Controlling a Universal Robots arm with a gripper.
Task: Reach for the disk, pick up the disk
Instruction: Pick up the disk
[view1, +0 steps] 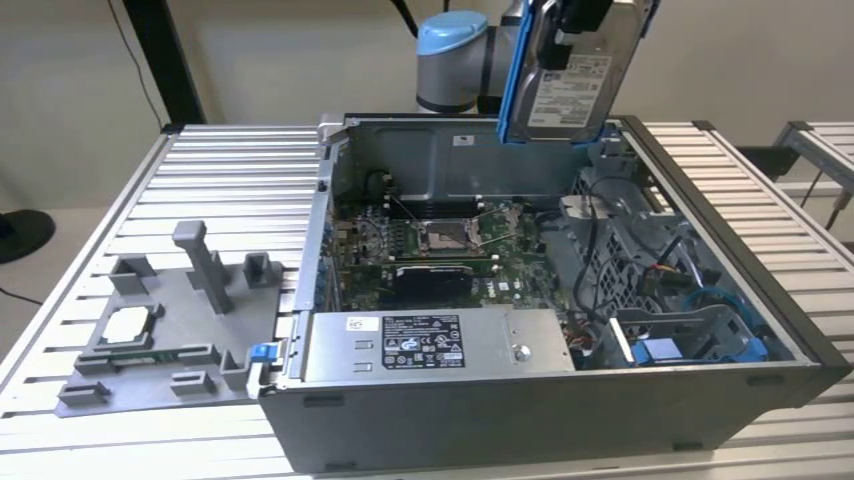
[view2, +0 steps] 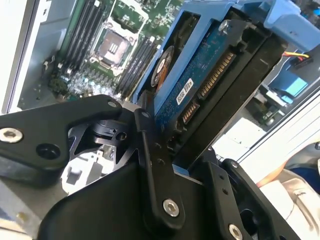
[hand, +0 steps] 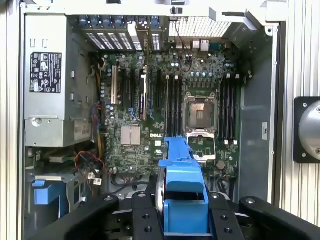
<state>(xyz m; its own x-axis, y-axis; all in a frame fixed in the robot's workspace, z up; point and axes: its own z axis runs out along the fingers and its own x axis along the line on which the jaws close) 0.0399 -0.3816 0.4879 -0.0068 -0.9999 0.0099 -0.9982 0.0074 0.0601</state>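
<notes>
My gripper (view2: 175, 165) is clamped on the disk (view1: 571, 80), which hangs upright, long axis vertical, well above the open computer case (view1: 747, 300).

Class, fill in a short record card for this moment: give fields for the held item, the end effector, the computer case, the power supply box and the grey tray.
held item: the disk, in its blue bracket, lifted above the open case
end effector: end effector shut on the disk
computer case: case lying open, motherboard exposed
power supply: silver box inside the case, along its near wall
grey tray: grey tray on the table at the exterior view's left of the case
</notes>
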